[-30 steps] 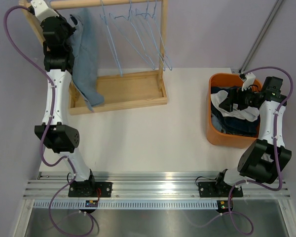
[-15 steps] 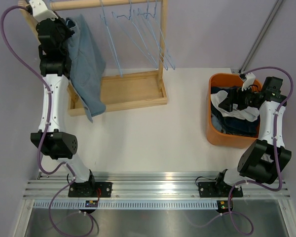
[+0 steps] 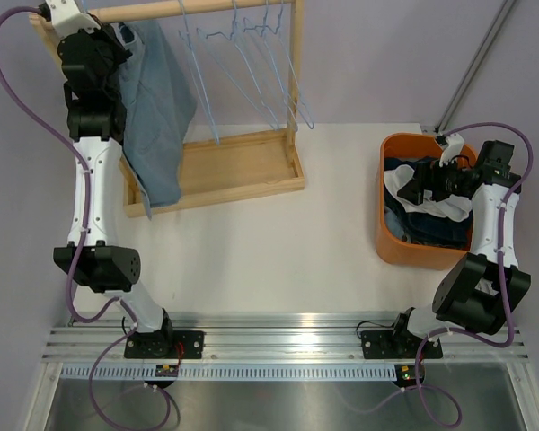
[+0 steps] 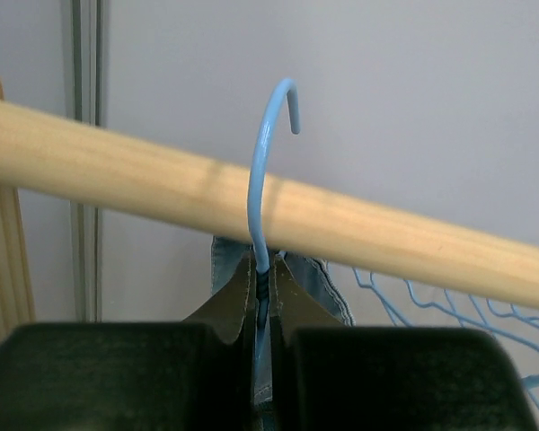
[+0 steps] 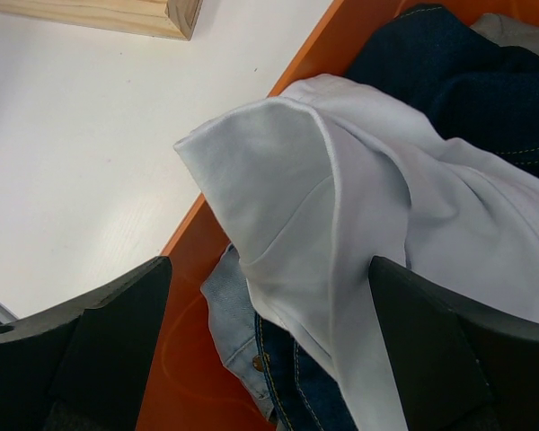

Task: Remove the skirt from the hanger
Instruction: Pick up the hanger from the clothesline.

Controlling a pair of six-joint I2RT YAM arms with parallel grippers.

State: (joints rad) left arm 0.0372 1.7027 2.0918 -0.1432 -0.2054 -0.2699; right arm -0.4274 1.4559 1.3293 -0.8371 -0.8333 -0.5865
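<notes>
early: the skirt (image 3: 157,108) hangs on its hanger (image 4: 259,171) at the upper left, not yet off. the left gripper (image 4: 262,280) pinches the hanger's neck, hook above the rod (image 4: 386,235). the right gripper (image 5: 269,310) gapes wide over the bin (image 3: 402,253). the skirt's long axis runs down-frame, hem lowest.

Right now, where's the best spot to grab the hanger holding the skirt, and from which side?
Grip the hanger at its thin neck below the hook, above the skirt, coming from under the rail: that wire is bare and straight, where the left gripper holds it.
</notes>
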